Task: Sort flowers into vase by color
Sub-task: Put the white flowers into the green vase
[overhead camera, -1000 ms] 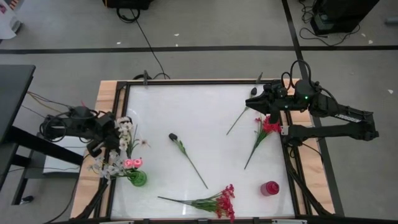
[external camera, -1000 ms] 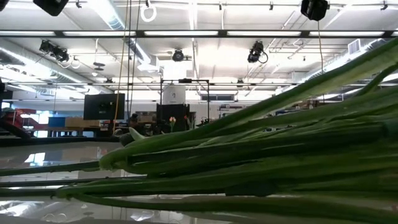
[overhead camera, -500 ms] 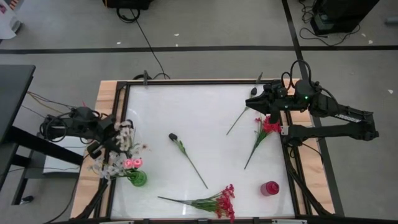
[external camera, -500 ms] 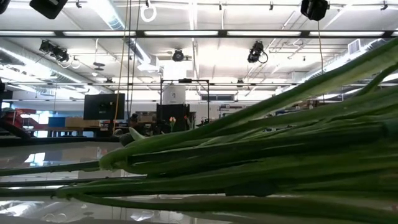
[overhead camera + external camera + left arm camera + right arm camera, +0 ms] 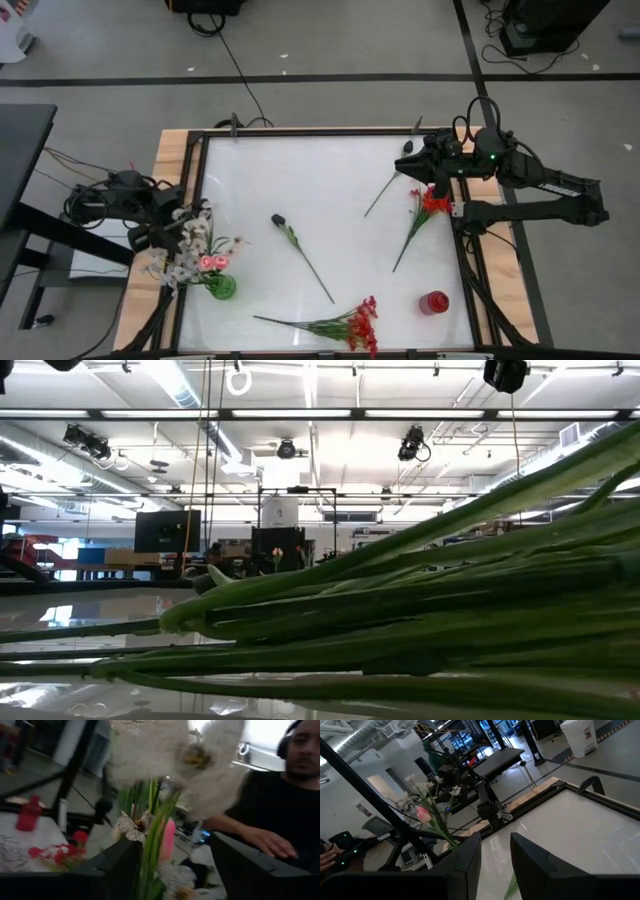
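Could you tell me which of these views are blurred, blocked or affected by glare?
Low view: green stems lie close to the lens, out of focus, blocking most of the table. Left wrist view: white blossoms right at the lens are blurred, and the background is soft. High view: evenly lit, with the white tabletop showing no strong glare. Right wrist view: sharp enough, with ceiling lights mirrored on the glossy tabletop.

arms: two, dark, jointed | right arm (image 5: pixel 530 185): green light seen near wrist | left arm (image 5: pixel 120 195): loose cables trailed | fingers (image 5: pixel 465 865): dark, flat
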`<action>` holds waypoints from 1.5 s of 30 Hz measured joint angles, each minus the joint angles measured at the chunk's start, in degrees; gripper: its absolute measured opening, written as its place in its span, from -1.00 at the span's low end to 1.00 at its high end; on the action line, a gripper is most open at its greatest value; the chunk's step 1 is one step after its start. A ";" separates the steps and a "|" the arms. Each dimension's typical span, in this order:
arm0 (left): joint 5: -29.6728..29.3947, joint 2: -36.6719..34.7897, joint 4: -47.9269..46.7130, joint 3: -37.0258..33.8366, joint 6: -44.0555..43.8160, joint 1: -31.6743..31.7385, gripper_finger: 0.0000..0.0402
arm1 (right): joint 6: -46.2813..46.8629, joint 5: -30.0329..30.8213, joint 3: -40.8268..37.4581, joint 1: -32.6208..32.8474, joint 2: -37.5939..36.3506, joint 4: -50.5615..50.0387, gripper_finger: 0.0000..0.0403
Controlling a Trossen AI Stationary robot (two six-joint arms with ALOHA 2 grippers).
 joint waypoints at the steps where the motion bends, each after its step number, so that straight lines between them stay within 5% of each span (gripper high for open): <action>1: 0.95 0.00 0.09 0.00 -1.17 0.00 0.29 | 0.00 0.00 0.00 0.00 -0.02 0.00 -0.43; 7: 9.53 0.00 -2.57 0.04 -0.79 -0.05 0.41 | 0.01 0.00 0.00 0.00 0.00 0.00 -0.43; 16: 7.87 0.43 -6.14 1.02 2.18 0.00 0.41 | 0.00 0.00 0.00 0.00 0.00 -0.02 -0.43; 23: 7.52 5.51 -30.66 7.61 7.51 -0.02 0.42 | 0.02 0.00 0.02 -0.01 -0.01 0.22 -0.43; 30: 7.28 9.93 -25.26 15.76 8.62 -0.02 0.42 | 0.02 0.00 0.02 0.00 0.00 0.20 -0.43; 35: 3.95 12.07 -35.78 18.43 12.05 -0.02 0.42 | 0.00 0.02 0.02 0.00 0.00 0.20 -0.43; 45: 5.18 13.20 -37.43 18.84 -4.80 -0.04 0.50 | 0.01 0.01 0.02 -0.02 0.00 0.20 -0.43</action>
